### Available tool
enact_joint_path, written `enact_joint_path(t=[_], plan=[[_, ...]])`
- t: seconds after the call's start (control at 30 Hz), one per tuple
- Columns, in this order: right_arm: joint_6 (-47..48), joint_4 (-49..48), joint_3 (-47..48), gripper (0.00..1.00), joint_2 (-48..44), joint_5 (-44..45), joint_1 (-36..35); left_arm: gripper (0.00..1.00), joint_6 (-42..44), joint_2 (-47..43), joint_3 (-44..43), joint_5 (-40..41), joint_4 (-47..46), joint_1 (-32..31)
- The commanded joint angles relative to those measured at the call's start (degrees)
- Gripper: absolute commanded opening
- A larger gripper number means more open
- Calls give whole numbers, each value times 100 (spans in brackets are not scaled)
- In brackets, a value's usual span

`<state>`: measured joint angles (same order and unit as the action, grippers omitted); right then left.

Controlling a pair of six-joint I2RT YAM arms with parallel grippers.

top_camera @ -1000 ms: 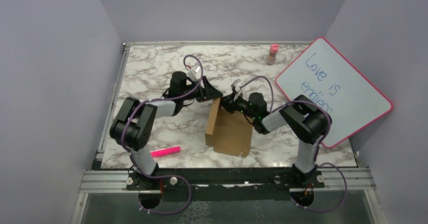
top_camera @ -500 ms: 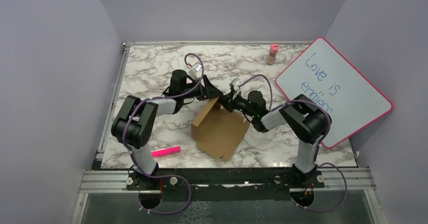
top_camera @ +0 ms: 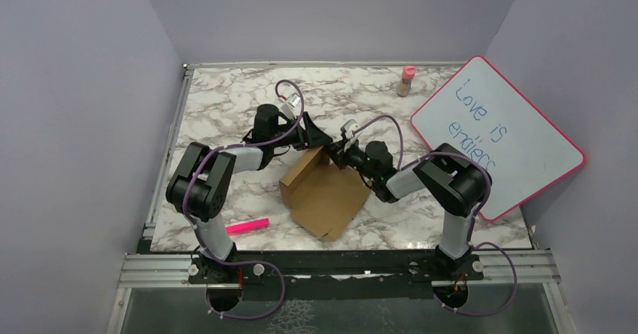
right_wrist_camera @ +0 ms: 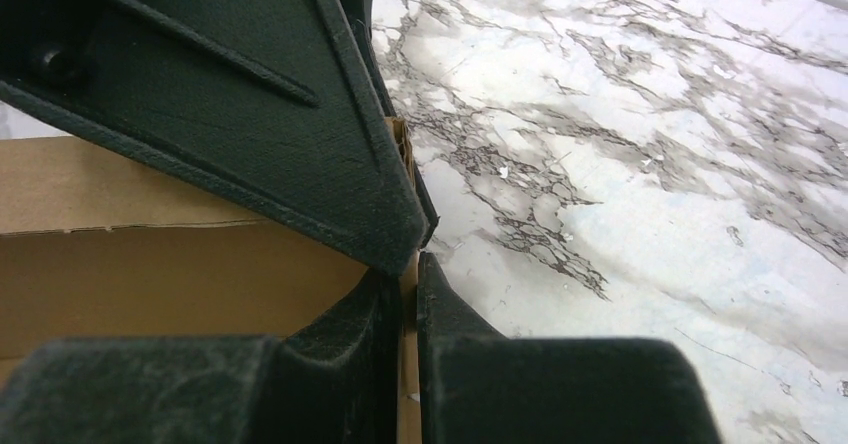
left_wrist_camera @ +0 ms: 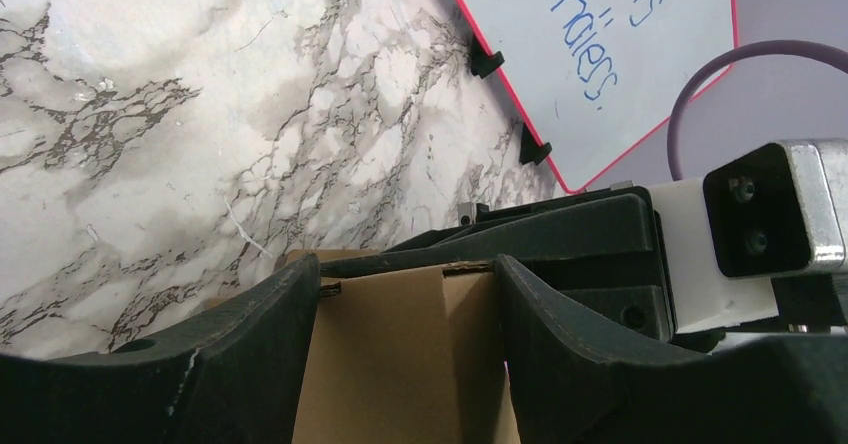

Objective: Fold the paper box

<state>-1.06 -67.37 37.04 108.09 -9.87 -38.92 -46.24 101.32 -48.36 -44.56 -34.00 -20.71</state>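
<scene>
Pinches a far wall edge of the paper box (top_camera: 323, 198), mid-way across the table (top_camera: 226, 116), in the right gripper (top_camera: 340, 153), jaws narrow. Straddles cardboard with the left gripper (top_camera: 314, 140), jaws wide. Seems only partway, with one side wall raised and the other walls and flaps left to fold.

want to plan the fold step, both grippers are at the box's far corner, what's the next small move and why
Probably shut the left gripper on the panel it straddles. The right gripper is pinched shut on a thin edge at the far corner of the paper box, but the left fingers stand apart with cardboard between them, so only one arm seems to hold the box.
</scene>
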Motion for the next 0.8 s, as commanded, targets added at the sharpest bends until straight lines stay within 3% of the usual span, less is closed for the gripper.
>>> enact_joint_path(t=[0.0,0.43,0.6,0.77], plan=[[355,-426,20,7,-50,1657,-4,65,-161,-164,90,-686,306,-194],[242,27,280,8,168,3277,-283,65,-76,-506,231,-579,457,-320],[137,234,346,8,165,3474,-284,64,321,-646,138,-258,1077,-313],[-18,360,403,9,168,3226,-283,66,1228,-824,-355,501,2495,-313]])
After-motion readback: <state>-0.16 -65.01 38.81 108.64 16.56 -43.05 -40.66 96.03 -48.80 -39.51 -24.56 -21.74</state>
